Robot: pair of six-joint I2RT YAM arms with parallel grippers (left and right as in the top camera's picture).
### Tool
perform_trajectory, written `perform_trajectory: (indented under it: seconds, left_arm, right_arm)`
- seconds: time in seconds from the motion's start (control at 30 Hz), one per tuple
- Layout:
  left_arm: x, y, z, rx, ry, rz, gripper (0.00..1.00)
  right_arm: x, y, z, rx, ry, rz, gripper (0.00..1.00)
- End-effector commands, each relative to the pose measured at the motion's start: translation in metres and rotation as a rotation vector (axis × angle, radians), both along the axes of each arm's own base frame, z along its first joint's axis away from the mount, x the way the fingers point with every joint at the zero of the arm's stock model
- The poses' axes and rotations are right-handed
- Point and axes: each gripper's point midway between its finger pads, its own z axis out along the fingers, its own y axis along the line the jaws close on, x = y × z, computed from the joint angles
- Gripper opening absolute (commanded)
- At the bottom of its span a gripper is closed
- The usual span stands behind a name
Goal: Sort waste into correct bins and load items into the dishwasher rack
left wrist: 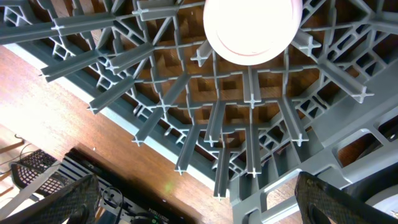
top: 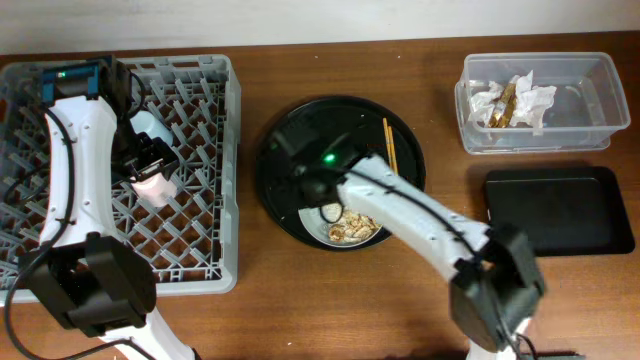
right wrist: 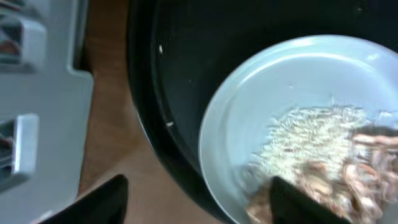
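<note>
**Plate of scraps waits between open fingers**

The pale plate (right wrist: 298,81) sits in the round black tray (right wrist: 186,74) at mid-counter, carrying white rice (right wrist: 311,127) and brownish fried pieces (right wrist: 367,168) heaped toward one side. The right hand (right wrist: 198,186) hangs low over its left rim, fingers spread wide and gripping nothing.

The step looks like taking the plate to empty it. It is best pinched at the bare rim, clear of the food, then lifted level so no grains spill into the tray.

The chopsticks (top: 388,145) lie on the same tray, just beyond the plate.

On the left, the pink cup (left wrist: 252,25) rests among the pegs of the dishwasher rack (top: 228,150). The left hand (left wrist: 198,186) is above it, wide open and empty.

To the right, the clear tub (top: 600,95) holds crumpled wrappers (top: 510,100). The black rectangular tray (top: 560,210) below it appears to hold nothing yet.
</note>
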Motion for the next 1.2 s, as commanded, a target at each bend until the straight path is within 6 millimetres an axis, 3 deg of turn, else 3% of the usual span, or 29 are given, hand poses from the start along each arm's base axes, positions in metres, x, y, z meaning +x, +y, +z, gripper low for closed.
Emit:
perform_trajectory:
  seconds: [0.0, 0.13, 0.3, 0.37, 0.53, 0.63, 0.73, 1.0, 1.17]
  left_arm:
    - [-0.003, 0.002, 0.008, 0.012, -0.022, -0.014, 1.00]
    - [-0.003, 0.002, 0.008, 0.012, -0.022, -0.014, 1.00]
    - [-0.003, 0.002, 0.008, 0.012, -0.022, -0.014, 1.00]
    - [-0.003, 0.002, 0.008, 0.012, -0.022, -0.014, 0.99]
    - [-0.003, 0.002, 0.008, 0.012, -0.022, -0.014, 0.99]
    - [-0.003, 0.002, 0.008, 0.012, -0.022, -0.014, 0.99]
    - [-0.002, 0.002, 0.008, 0.012, -0.022, -0.014, 0.99]
    - [-0.003, 0.002, 0.008, 0.012, -0.022, -0.014, 0.99]
    - [-0.003, 0.002, 0.008, 0.012, -0.022, -0.014, 1.00]
  right_arm:
    - [0.012, -0.004, -0.027, -0.138, -0.076, -0.101, 0.57]
    - [0.014, 0.013, -0.058, -0.138, -0.070, -0.091, 0.48]
    - [0.008, 0.030, -0.081, -0.143, -0.067, -0.063, 0.40]
    - [0.009, 0.026, -0.089, -0.181, -0.082, -0.093, 0.35]
    - [0.007, 0.016, -0.108, -0.256, -0.075, -0.094, 0.35]
    - [0.003, 0.012, -0.110, -0.276, -0.059, -0.091, 0.31]
    - [-0.001, 0.013, -0.105, -0.275, -0.030, -0.084, 0.05]
    - [0.012, 0.021, -0.051, -0.279, -0.057, -0.094, 0.04]
    - [0.016, -0.009, -0.026, -0.410, -0.107, -0.186, 0.04]
